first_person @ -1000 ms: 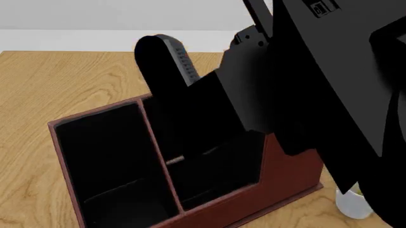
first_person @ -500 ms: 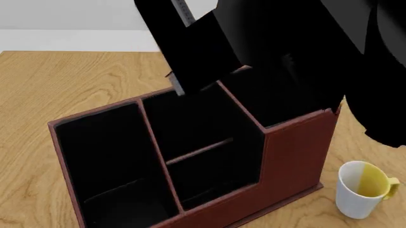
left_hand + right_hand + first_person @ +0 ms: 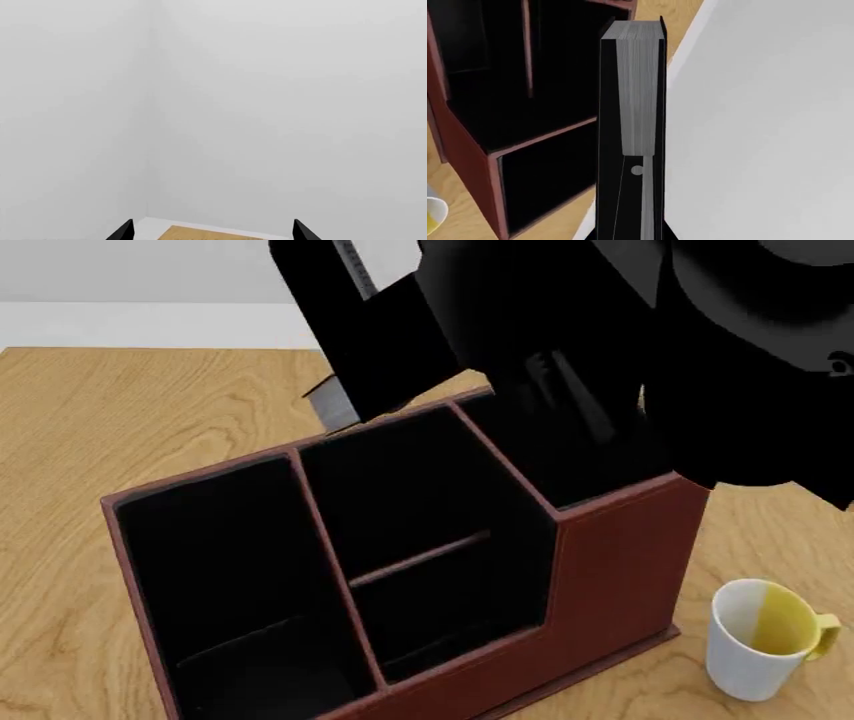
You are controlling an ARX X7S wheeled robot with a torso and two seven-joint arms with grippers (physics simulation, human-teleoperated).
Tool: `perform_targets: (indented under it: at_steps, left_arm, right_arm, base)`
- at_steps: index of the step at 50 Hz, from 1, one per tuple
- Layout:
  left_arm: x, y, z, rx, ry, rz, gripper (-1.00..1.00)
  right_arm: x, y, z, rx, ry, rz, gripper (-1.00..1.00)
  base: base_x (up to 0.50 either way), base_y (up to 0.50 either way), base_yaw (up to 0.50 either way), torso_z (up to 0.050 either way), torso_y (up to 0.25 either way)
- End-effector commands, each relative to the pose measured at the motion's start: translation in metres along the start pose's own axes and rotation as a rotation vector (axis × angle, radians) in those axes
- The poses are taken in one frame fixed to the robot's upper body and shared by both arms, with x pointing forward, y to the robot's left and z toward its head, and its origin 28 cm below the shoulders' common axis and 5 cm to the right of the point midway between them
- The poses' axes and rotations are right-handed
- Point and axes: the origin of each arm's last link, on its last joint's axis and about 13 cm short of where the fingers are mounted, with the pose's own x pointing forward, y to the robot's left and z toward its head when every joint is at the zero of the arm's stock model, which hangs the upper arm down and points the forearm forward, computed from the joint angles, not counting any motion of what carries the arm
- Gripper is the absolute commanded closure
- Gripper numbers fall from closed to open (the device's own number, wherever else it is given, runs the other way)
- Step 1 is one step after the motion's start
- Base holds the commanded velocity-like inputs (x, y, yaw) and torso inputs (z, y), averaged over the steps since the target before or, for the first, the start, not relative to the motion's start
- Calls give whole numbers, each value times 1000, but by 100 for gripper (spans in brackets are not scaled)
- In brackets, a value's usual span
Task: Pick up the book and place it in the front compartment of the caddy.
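The black book (image 3: 639,90), its grey page edges facing the right wrist camera, is clamped upright in my right gripper (image 3: 627,234), which is shut on its upper end. In the head view the book (image 3: 350,335) hangs tilted above the far rim of the red-brown caddy (image 3: 627,570), clear of its black compartments, with my right arm covering most of it. In the right wrist view the caddy (image 3: 467,145) lies beside and beyond the book. My left gripper (image 3: 210,235) is open and empty, facing a pale wall.
A white-and-yellow mug (image 3: 761,640) stands on the wooden table (image 3: 120,410) at the caddy's right front corner. My black right arm (image 3: 694,360) fills the upper right of the head view. A corner of the table (image 3: 213,236) shows between the left fingertips.
My right arm has risen from low over the caddy, lifting the book up and slightly left. The mug, which the arm mostly hid before, now shows fully.
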Motion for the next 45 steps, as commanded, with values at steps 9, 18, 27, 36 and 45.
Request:
perform_targets:
  at_steps: [9, 18, 27, 36, 45]
  left_arm:
    - [1, -2, 2, 2, -36, -33, -100]
    - [2, -2, 3, 8, -39, -32, -100]
    - [2, -2, 3, 10, -38, -26, -100]
    - [3, -1, 3, 11, -39, -20, -100]
    - [3, 0, 3, 12, -38, -15, -100]
  right_arm:
    - [40, 7, 5, -16, -22, 5, 100]
    - [63, 12, 5, 0, -33, 26, 100]
    - [73, 12, 3, 10, -31, 35, 100]
    - [81, 13, -1, 36, -7, 45, 100]
    - [81, 15, -3, 37, 11, 49, 100]
  base:
    - [0, 0, 0, 0, 2]
    - [0, 0, 0, 0, 1]
    - [0, 0, 0, 0, 1]
    - [0, 0, 0, 1, 1]
    - [0, 0, 0, 0, 2]
